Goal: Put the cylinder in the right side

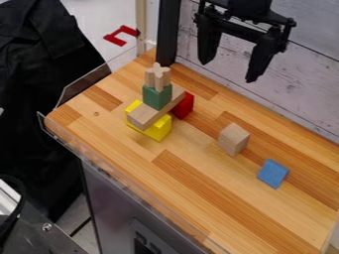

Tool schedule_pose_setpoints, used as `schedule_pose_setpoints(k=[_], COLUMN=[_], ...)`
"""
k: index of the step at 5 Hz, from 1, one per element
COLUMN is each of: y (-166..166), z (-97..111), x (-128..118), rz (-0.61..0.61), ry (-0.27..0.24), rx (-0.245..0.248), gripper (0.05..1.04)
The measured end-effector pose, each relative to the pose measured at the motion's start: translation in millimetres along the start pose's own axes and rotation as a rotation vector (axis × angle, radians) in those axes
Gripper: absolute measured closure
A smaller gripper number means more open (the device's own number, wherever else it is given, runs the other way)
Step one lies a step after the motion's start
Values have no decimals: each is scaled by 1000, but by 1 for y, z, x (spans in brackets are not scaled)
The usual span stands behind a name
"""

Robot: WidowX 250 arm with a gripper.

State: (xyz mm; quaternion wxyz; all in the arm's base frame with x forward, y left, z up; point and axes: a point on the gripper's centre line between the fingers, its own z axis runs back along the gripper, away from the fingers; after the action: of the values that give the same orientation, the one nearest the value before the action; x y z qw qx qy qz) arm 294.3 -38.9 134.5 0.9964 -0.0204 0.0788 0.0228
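Observation:
The gripper [230, 69] hangs at the top right, open, its two fingers wide apart with nothing between them. Below and to its left stands a stack: a wooden piece with narrow upright parts [157, 77] on a green block [157, 96], which rests on a wooden plank [147, 116]. The plank lies over a yellow block [159, 130] and beside or on a red block [184, 106]. I cannot tell which piece is the cylinder; the narrow upright parts on top may be it. A wooden block [234, 140] stands apart, right of the stack.
A blue block [273, 173] lies on the wooden table [192, 198] to the right of the wooden block. A pale plank wall [305, 89] borders the table's back edge. A dark post [168, 34] rises behind the stack, and a clear rim runs along the left and front edges.

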Motion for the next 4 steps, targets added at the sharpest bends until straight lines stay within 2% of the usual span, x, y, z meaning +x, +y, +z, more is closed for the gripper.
schedule_pose_setpoints(k=[1, 2, 4], y=[0, 5, 37], z=[-10, -11, 3], x=[0, 0, -1], rz=[1, 6, 51], ry=[33, 36, -12], rx=[5, -1, -5], gripper=[83, 83, 83])
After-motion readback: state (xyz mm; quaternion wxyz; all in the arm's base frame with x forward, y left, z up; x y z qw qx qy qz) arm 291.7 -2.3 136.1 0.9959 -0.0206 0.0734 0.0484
